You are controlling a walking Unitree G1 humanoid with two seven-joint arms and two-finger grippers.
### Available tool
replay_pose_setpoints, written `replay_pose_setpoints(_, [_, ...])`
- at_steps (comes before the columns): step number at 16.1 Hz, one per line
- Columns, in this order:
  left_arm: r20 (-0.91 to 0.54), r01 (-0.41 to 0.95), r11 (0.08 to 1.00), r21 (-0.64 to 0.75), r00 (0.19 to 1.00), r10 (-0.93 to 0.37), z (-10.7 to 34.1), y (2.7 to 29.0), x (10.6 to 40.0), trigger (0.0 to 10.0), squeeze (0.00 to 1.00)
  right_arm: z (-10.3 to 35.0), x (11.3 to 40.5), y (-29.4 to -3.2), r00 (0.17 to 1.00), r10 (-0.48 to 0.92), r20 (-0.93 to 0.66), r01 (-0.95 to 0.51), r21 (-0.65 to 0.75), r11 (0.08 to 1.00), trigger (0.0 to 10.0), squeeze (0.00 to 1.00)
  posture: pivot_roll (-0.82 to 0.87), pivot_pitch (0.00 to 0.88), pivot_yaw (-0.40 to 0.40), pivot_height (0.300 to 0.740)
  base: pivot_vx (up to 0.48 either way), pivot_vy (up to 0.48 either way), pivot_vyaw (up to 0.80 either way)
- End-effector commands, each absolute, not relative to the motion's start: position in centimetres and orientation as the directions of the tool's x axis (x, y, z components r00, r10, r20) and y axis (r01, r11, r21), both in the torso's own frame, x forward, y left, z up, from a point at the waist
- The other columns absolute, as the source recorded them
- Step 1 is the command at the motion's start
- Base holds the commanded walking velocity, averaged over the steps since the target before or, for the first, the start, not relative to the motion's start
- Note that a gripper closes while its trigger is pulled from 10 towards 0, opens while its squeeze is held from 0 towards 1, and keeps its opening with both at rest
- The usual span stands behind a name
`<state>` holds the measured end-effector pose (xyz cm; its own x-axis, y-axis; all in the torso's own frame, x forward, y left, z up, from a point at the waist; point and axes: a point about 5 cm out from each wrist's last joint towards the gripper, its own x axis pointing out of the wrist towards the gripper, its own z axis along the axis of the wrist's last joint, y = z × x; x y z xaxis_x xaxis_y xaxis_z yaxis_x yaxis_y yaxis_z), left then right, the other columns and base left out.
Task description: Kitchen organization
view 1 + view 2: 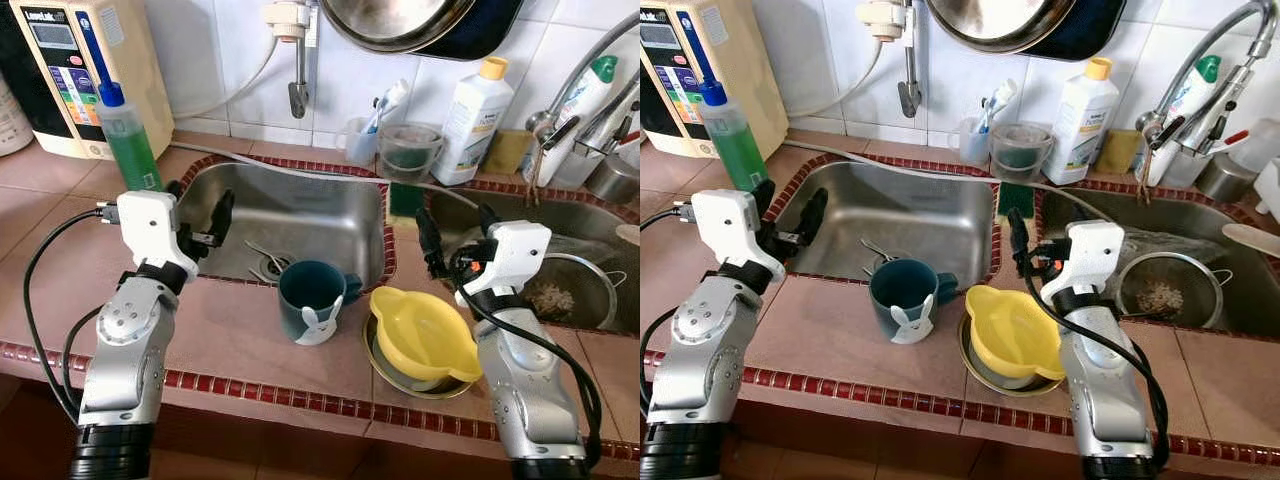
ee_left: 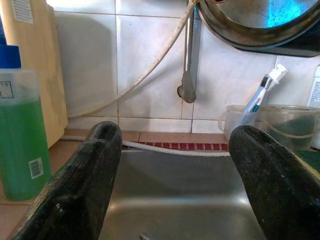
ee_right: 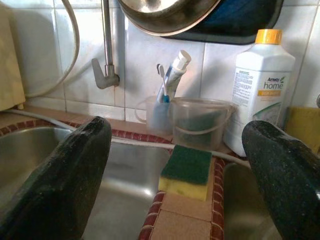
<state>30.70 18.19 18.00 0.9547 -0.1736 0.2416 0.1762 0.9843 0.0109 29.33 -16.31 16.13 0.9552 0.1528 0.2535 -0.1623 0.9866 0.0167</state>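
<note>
Jaws of both grippers stood wide apart and held nothing. The left gripper (image 1: 198, 222) hung over the near left corner of the left sink (image 1: 300, 215), just beside the green soap bottle (image 1: 127, 135), whose cap was cut off in the left wrist view. The right gripper (image 1: 455, 240) hung over the tiled divider between the two basins, with the green and yellow sponge (image 3: 186, 171) lying on that divider ahead of its fingers.

On the tabletop (image 1: 230, 340) at the front edge of the left sink stood a dark teal mug (image 1: 312, 300) with a white rabbit figure, upright. Just beside it a yellow bowl (image 1: 425, 333) sat tilted inside a metal bowl (image 1: 385, 372), which was mostly hidden under it. A metal strainer (image 1: 1170, 290) lay in the right sink; what it held was too small to make out. At the wall a pan (image 1: 395, 20) hung, cut off at the top
</note>
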Motion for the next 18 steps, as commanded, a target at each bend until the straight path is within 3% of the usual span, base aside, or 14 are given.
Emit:
replay_pose_setpoints(1, [0.263,0.174,0.985,0.01,0.95,-0.17,18.48,18.18,30.51,10.0,0.0,16.36,29.43,-16.25,0.951,0.161,0.264,-0.168,0.002,0.986,10.0,0.0,-0.05,0.0,-0.039,0.74,0.0,-0.454,0.0])
replay_pose_setpoints(9, [0.27,0.188,0.982,-0.017,0.947,-0.176,18.59,17.63,30.68,10.0,0.0,16.15,29.62,-15.97,0.946,0.19,0.264,-0.196,-0.004,0.981,10.0,0.0,-0.05,0.0,-0.048,0.74,0.0,-0.472,0.0])
replay_pose_setpoints(18, [0.271,0.154,0.988,-0.02,0.952,-0.143,19.26,18.09,30.59,10.0,0.0,15.5,29.22,-15.61,0.943,0.22,0.251,-0.227,-0.001,0.974,10.0,0.0,-0.04,0.0,-0.044,0.74,0.0,0.0,0.0])
